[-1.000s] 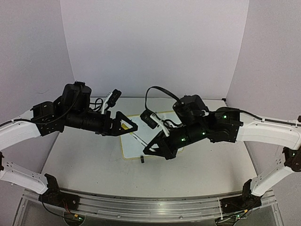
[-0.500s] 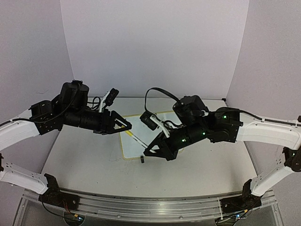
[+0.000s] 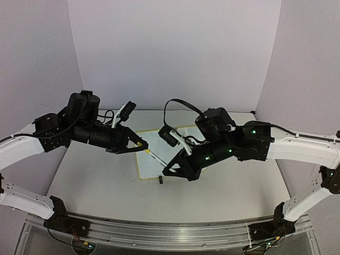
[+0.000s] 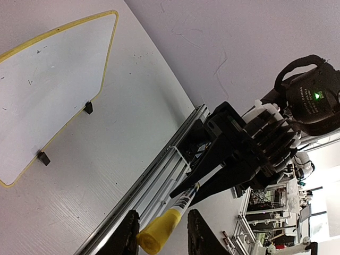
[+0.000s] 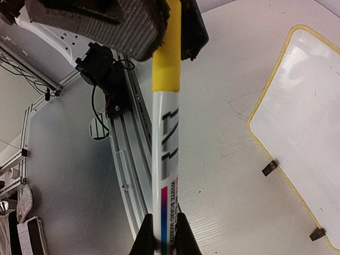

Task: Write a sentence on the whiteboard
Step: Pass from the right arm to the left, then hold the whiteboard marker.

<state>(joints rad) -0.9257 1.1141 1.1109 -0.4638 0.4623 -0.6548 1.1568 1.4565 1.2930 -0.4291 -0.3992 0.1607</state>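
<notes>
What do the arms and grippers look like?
The left arm and the right arm have white outer links and black joints. Green lights glow on the right one. Black cables loop over both wrists. The left gripper and right gripper are black wedges.

place: robot lab; evidence: aluminium rail (image 3: 159, 232); plain white backdrop walls (image 3: 175, 53)

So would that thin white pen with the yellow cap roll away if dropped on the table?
Probably: the thin white plastic pen looks round and smooth. It seems stiff, straight between the left claw and right claw. Its yellow cap might pull off under a tug.
</notes>
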